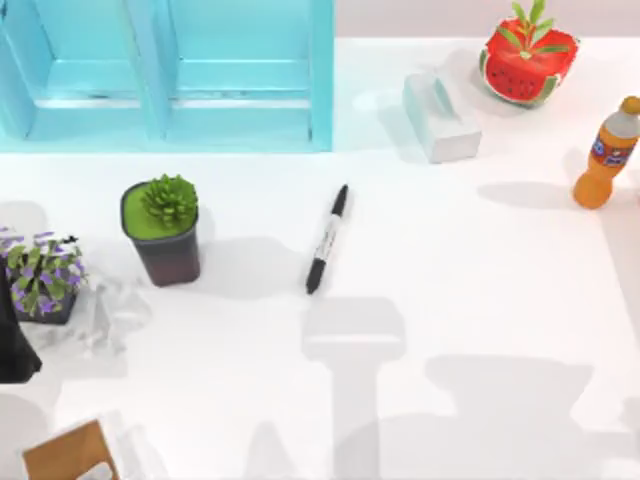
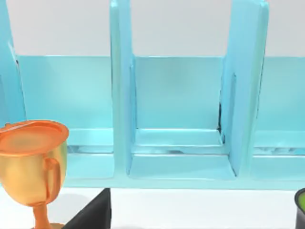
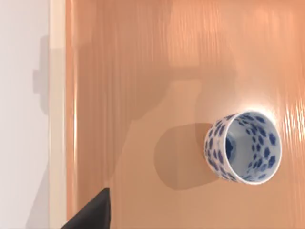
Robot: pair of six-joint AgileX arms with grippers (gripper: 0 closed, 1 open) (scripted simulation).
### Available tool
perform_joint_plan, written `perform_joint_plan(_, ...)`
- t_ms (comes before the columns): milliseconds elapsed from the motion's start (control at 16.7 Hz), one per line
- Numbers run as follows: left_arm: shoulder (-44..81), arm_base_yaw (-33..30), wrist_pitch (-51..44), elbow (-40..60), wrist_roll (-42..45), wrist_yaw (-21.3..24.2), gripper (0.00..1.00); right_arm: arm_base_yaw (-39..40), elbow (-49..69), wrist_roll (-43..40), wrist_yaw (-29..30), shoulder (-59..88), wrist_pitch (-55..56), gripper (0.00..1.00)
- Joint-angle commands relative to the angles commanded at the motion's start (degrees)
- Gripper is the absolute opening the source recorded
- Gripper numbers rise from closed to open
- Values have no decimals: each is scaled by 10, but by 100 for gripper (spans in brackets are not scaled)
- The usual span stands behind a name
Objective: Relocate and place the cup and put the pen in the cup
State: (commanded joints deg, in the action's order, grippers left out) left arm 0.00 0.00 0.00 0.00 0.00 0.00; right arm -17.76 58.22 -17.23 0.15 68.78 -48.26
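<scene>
Glazed white-and-blue cup (image 3: 243, 148) stands upright and empty on an orange wooden surface (image 3: 143, 71) below our right gripper; we cannot tell either gripper's state. We judge it rigid, slippery, breakable: grip across the rim. Slim, light pen (image 1: 327, 239) lies on the white table (image 1: 480, 300), beside the succulent pot (image 1: 163, 232).

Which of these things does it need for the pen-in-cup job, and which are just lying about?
Needed:
small white cup with blue spots, upright on an orange wooden surface
slim black marker pen, lying on the white table

Lying about:
succulent in a dark pot
purple-flowered plant
watermelon-shaped planter
orange bottle
white tissue box
gold trophy
turquoise shelf
</scene>
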Motion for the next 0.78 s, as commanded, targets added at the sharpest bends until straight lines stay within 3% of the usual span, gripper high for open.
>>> perform_joint_plan(420, 0, 0, 0, 0, 0, 0, 100, -80, 268, -78, 1, 303, -214, 100)
perform_joint_plan(780, 0, 0, 0, 0, 0, 0, 100, -104, 356, -104, 0, 394, -278, 100)
